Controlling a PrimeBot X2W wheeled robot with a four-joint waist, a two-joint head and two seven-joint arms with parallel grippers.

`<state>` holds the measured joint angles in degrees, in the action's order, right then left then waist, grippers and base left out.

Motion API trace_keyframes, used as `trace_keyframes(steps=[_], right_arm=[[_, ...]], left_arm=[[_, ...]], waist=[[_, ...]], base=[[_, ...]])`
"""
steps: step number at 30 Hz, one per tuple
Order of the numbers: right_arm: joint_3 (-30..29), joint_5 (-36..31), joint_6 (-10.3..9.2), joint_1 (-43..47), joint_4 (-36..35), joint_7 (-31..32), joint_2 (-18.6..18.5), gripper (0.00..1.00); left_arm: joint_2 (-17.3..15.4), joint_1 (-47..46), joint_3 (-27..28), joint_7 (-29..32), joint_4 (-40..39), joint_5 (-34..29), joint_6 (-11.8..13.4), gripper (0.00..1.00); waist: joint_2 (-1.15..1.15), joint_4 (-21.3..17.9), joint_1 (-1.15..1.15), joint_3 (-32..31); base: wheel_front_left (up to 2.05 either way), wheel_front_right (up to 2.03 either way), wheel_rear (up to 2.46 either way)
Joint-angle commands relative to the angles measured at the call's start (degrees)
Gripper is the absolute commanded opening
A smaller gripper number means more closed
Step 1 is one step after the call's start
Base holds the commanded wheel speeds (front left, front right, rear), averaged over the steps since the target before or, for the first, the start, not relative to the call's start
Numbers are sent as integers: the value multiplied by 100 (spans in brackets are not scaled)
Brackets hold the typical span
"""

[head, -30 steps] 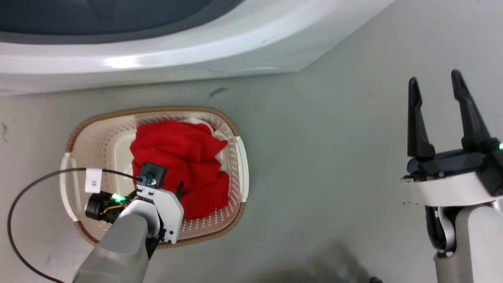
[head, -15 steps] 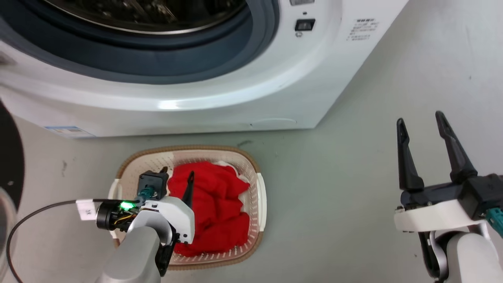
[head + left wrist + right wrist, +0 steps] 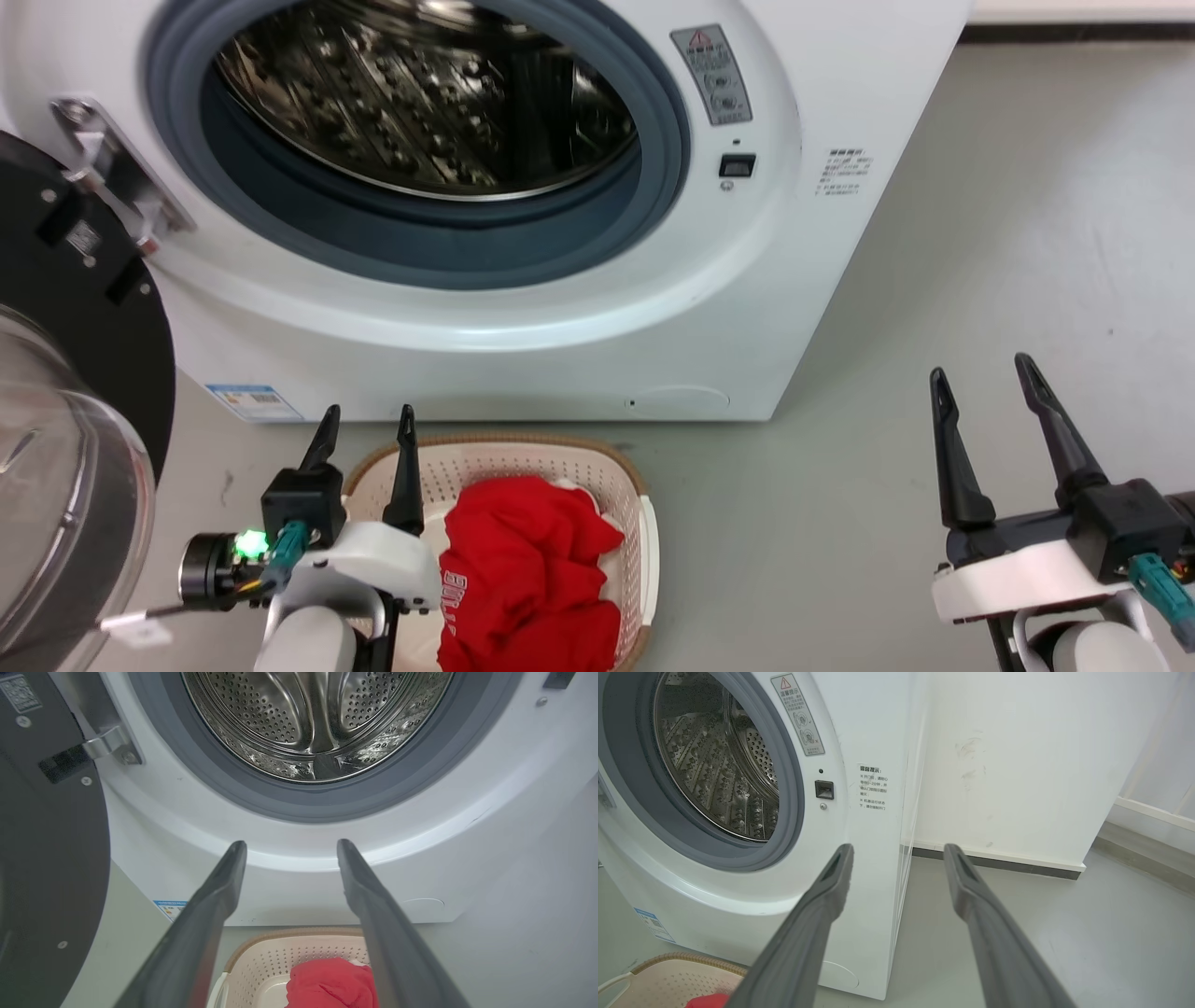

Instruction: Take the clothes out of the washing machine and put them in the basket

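The red clothes [image 3: 532, 579] lie bunched in the cream basket [image 3: 597, 471] on the floor before the white washing machine [image 3: 822, 103]. Its steel drum [image 3: 420, 103] shows bare metal where I can see into it, also in the left wrist view [image 3: 313, 723]. My left gripper [image 3: 366, 422] hovers open over the basket's left rim, fingers pointing at the machine, holding nothing. My right gripper [image 3: 980, 378] stands open over bare floor to the right. The left wrist view catches the clothes [image 3: 327, 984] and basket [image 3: 261, 966] below its fingers.
The open door [image 3: 65, 448], black-rimmed with a clear glass bowl, hangs at the far left beside my left arm. Grey floor [image 3: 1027, 233] stretches right of the machine to a white wall and baseboard [image 3: 999, 863].
The head camera has tilted up, bringing the drum and door into view. My left gripper has lifted off the clothes and turned its fingers up toward the machine.
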<state>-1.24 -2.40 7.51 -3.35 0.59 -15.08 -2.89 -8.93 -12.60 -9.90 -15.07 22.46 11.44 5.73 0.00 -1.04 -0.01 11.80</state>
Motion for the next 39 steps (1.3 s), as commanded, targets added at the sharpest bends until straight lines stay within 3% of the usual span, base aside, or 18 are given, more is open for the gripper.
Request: trace_keyframes(steps=[1,12,23,39], right_arm=[[0,21,-4,60,22,-13,4,100],[-38,154,-4,495,1,-13,4,100],[-11,283,-4,886,-52,-13,3,100],[20,340,-4,958,-35,-13,4,100]], left_arm=[[19,87,28,-14,-56,-42,22,100],[358,1071,597,-14,-1501,-603,-50,100],[510,1672,858,-14,-1733,-821,-111,100],[570,1766,953,-14,-1684,-990,-194,100]], waist=[[0,37,1,-192],[0,37,1,-757],[0,11,1,-1113],[0,-25,1,-1160]], base=[[0,0,0],[0,0,0],[0,0,0],[0,0,0]])
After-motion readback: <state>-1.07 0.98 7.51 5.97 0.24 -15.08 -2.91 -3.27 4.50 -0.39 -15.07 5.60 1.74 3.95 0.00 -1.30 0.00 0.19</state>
